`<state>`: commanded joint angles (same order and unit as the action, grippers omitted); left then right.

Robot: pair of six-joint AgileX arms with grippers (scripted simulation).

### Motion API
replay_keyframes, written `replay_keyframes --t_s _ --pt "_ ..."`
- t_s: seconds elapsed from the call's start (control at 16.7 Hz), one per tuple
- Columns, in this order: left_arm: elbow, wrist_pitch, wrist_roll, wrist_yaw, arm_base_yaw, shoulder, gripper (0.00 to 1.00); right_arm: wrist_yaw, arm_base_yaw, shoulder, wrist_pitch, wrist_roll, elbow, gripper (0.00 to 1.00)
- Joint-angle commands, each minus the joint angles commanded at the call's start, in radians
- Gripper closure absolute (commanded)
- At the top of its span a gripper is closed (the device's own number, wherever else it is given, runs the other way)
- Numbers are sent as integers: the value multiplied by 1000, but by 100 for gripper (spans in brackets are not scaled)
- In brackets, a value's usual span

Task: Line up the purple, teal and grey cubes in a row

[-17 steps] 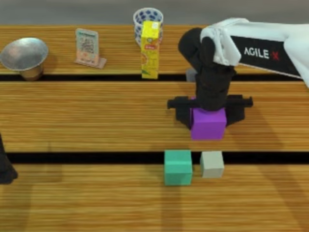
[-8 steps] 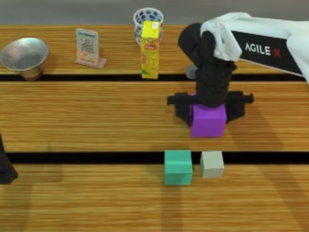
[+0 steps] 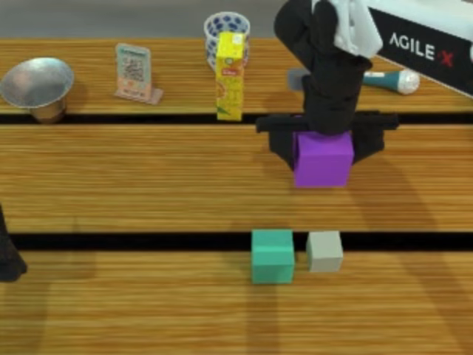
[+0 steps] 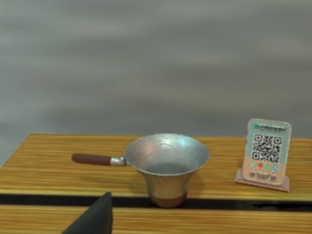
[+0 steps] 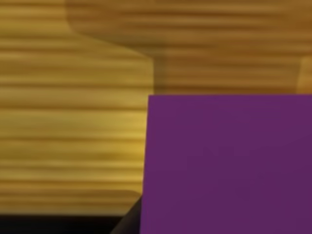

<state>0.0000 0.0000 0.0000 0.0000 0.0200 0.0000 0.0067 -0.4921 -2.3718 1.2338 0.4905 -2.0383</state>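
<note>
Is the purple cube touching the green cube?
No, the purple cube sits apart from the teal cube, with bare table between.

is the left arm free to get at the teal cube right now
Probably yes: the left tool sits parked at the table's left edge, with bare wood between it and the teal cube. The right tool holds the purple cube farther back.

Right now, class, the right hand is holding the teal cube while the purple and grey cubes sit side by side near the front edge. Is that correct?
Not quite: the colours are swapped. In the top view the right hand is shut on the purple cube. The teal cube sits beside the grey cube near the front edge. The left arm is parked at the table's left edge.
</note>
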Motion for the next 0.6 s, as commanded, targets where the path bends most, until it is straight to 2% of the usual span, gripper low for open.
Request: replay_keyframes --t_s 0.18,0.3,0.6 --pt "0 0 0 0 0 0 0 0 3 -5 -1 4 0 100" --pt "0 0 0 0 0 0 0 0 -27 -19 16 39 -31 100" --pt "0 0 0 0 0 0 0 3 -211 -93 108 227 -196 100"
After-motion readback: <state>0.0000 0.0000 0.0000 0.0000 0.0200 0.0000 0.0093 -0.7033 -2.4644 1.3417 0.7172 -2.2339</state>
